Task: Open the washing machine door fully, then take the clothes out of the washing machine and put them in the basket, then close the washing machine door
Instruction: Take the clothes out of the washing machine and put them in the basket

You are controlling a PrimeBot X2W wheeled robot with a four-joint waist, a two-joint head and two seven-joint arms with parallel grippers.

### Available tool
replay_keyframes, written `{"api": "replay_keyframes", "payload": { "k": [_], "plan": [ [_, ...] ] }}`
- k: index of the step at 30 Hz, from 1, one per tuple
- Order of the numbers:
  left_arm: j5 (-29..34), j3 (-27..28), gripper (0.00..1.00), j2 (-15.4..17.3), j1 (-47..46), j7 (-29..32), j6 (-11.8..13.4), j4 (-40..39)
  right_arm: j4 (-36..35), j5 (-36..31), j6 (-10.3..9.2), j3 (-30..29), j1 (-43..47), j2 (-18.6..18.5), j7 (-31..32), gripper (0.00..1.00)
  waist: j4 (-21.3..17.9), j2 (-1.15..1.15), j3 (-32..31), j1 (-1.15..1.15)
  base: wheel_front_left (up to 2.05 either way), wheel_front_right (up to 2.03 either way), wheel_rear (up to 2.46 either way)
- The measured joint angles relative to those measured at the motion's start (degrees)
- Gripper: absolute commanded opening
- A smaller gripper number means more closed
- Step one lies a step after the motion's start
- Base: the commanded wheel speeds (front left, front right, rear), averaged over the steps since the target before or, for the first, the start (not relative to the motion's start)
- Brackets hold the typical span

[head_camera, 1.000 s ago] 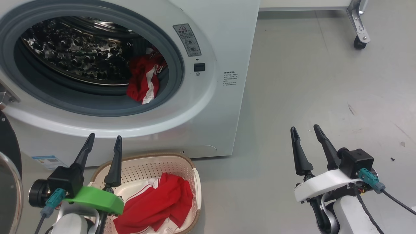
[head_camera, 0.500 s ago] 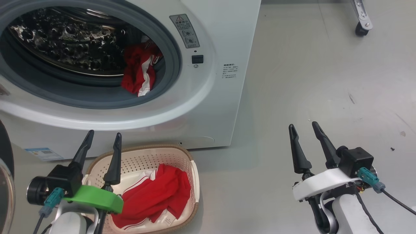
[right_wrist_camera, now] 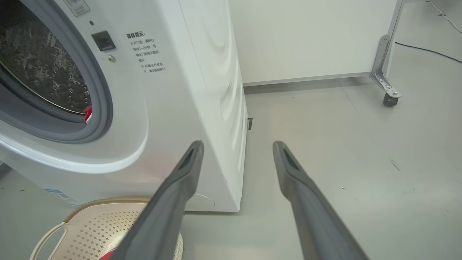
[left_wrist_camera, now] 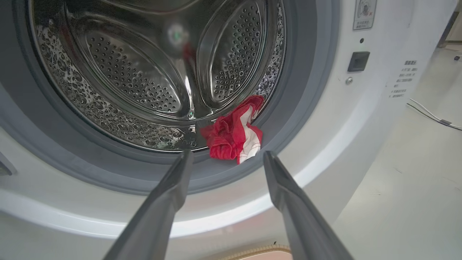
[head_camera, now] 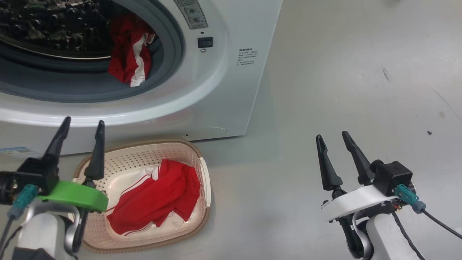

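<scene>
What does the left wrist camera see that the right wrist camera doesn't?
Just the left wrist view: the shiny drum with its holey back wall, the whole crumpled red garment with its white stripe, and the open left end effector.

Just the right wrist view: the washing machine from its side, a white panel on a castor, the basket with its white handle, and the open right end effector.

Both: the machine's white front, grey gasket, black latch socket, the basket's brown rim and some red cloth.
</scene>
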Motion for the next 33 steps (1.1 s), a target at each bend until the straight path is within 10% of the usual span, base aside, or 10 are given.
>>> {"api": "replay_keyframes", "payload": {
  "k": [33],
  "plan": [
    [-5.3, 3.4, 1.00, 5.4, -27.9, 22.0, 0.6, 8.1, -2.0, 0.1, 0.00, 1.4, -6.0, 0.6, 0.0, 1.00, -11.4, 0.00, 14.3, 0.00, 0.00, 0.00, 0.00]
  ]
}}
